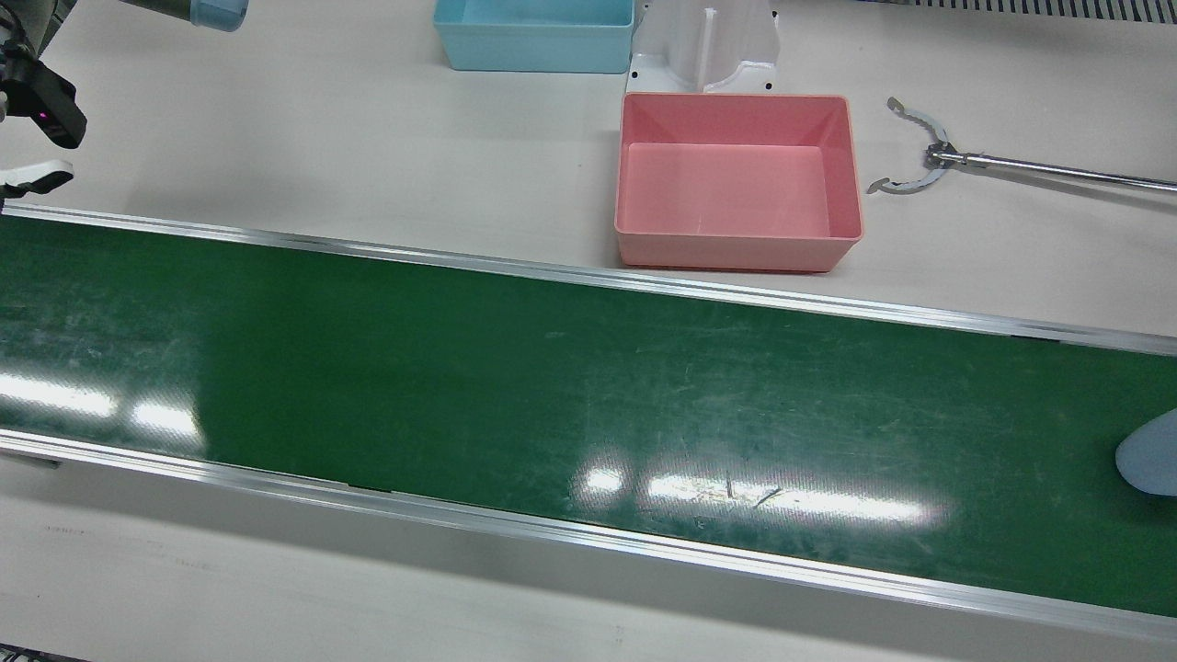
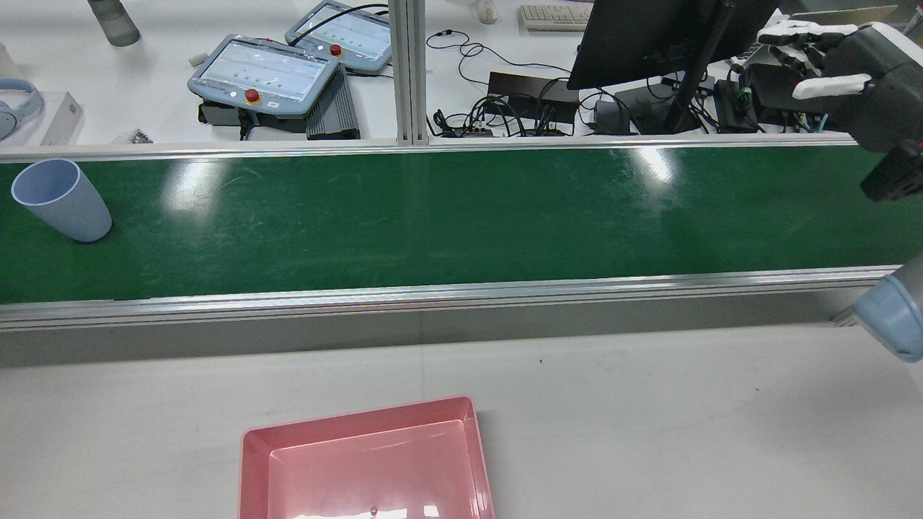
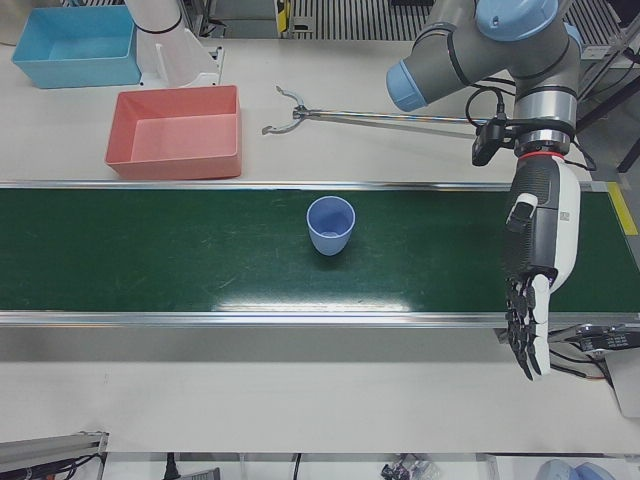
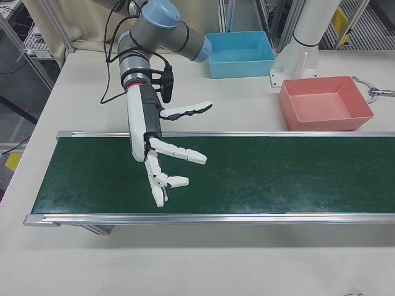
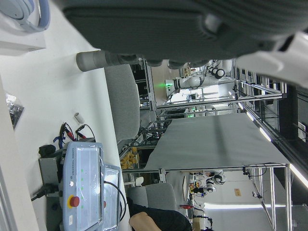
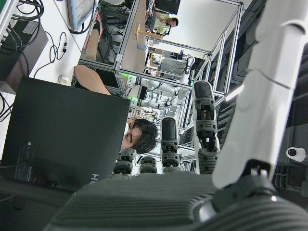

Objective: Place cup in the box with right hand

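A light blue cup (image 3: 330,225) stands upright on the green belt (image 1: 552,395), in the half before my left arm; it shows at the far left of the rear view (image 2: 61,200) and at the right edge of the front view (image 1: 1149,455). The pink box (image 1: 736,253) sits empty on the white table beside the belt, also seen from the right-front camera (image 4: 330,122). My right hand (image 4: 157,154) hangs open over the belt's other end, fingers spread, far from the cup. My left hand (image 3: 538,260) hangs open at the belt's end, fingers nearly level, holding nothing.
A blue box (image 1: 533,37) and a white arm pedestal (image 1: 703,46) stand behind the pink box. A metal grabber tool (image 1: 919,156) lies on the table beside it. Teach pendants (image 2: 263,72), cables and a monitor (image 2: 649,36) sit beyond the belt.
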Available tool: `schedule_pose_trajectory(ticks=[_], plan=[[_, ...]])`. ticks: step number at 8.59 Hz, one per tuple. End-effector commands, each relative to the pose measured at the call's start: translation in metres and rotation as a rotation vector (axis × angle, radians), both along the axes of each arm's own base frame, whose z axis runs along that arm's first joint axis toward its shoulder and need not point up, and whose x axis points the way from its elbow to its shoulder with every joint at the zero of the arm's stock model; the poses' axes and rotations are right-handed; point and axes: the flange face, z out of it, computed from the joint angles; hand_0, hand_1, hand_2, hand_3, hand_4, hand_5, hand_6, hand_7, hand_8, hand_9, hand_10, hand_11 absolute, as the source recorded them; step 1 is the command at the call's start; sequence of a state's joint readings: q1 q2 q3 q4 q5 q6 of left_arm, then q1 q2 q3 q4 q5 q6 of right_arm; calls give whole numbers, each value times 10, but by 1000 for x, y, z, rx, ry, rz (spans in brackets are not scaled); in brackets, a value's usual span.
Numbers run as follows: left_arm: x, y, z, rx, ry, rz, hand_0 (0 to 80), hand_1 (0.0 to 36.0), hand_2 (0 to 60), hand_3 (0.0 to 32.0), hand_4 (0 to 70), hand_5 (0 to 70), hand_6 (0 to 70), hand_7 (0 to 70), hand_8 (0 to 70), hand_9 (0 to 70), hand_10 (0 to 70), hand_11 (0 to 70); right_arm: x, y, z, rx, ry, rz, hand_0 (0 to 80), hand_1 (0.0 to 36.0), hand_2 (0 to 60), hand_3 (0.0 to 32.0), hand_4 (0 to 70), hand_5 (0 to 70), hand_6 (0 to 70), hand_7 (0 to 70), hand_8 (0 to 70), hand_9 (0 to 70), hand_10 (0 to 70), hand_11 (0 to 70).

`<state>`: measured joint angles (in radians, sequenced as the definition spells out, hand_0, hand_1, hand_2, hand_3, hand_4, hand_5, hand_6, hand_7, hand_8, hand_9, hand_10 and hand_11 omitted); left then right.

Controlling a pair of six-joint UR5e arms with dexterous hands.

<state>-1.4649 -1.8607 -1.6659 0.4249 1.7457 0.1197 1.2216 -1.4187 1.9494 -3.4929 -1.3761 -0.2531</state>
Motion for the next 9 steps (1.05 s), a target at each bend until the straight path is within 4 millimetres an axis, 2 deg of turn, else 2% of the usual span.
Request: schedule_pose_trajectory(ticks=[1,9], plan=[[0,0,0,0,0,0,0,0,0,0,0,0,0,0,0,0,0,0,0,0,-1,2,-1,0,560,124,0,0,353,52,96,434,16,95,63,109],[1,0,0,0,0,1,0,0,0,0,0,0,0,0,0,0,0,0,0,0,-1,3,-1,-2,560,125,0,0,353,52,95,432,14,93,63,108]])
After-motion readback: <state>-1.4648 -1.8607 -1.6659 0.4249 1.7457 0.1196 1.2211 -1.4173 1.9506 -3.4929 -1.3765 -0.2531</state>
